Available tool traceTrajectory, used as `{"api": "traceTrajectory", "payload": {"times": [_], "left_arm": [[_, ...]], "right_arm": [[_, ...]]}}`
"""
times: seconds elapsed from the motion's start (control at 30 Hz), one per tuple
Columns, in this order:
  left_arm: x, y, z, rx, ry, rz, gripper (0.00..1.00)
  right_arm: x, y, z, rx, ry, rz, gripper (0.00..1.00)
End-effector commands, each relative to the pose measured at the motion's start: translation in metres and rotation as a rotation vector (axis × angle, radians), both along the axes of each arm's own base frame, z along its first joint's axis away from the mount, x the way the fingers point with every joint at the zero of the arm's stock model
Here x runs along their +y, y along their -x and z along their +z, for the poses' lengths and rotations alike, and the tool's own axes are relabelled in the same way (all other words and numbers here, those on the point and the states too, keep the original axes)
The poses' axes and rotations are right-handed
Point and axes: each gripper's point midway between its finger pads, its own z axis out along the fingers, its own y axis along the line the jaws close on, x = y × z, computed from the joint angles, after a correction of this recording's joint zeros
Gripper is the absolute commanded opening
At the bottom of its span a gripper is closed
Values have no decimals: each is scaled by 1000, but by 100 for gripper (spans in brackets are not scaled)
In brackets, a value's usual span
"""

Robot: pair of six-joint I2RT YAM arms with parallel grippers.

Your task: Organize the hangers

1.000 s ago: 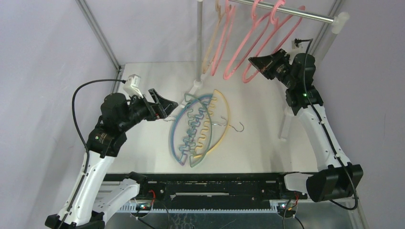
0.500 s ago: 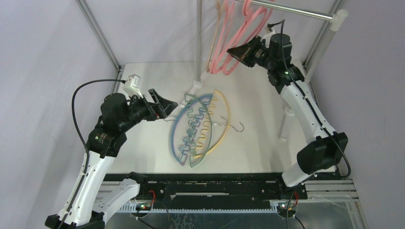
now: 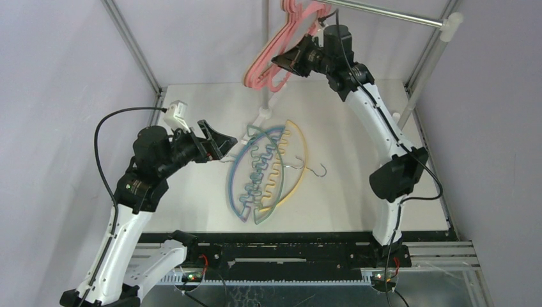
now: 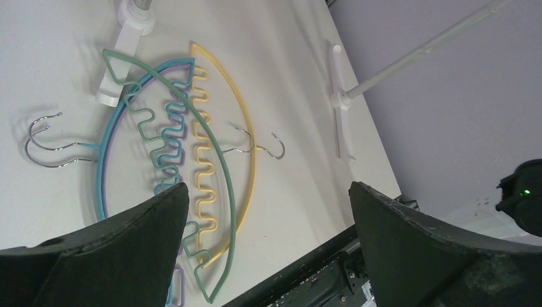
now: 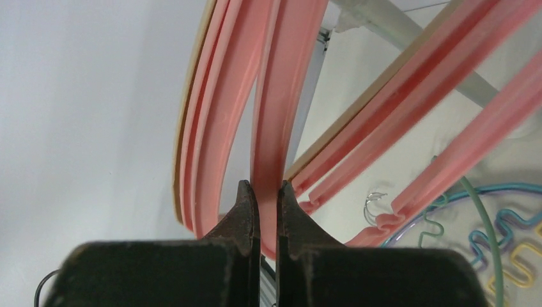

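Caught right tool [image 5: 265,190] clamped on a pink hanger [image 5: 271,96] up at the rail [image 3: 383,13]. Caught left tool [image 3: 225,148] spread open, nearer the wavy hangers [image 3: 265,173] flat on the counter [image 3: 345,147] just right of it, lengthwise near-to-far.

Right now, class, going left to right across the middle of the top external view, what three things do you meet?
left arm's fingers → heap of wavy-barred hangers → right arm's black elbow
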Motion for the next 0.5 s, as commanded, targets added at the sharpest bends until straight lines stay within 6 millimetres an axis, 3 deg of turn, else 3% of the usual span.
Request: {"api": "traceTrajectory", "payload": {"times": [0.0,0.2,0.33,0.47], "left_arm": [[4,3,25,-89,4,0,100],[3,4,24,-89,4,-7,100],[2,3,24,-87,2,-9,100],[2,1,23,-84,-2,-8,100]], "right_arm": [[12,-1,-14,86,31,30,0],[32,-8,-25,123,9,85,0],[33,-6,-22,90,28,88,1],[19,2,-15,48,68,41,29]]}}
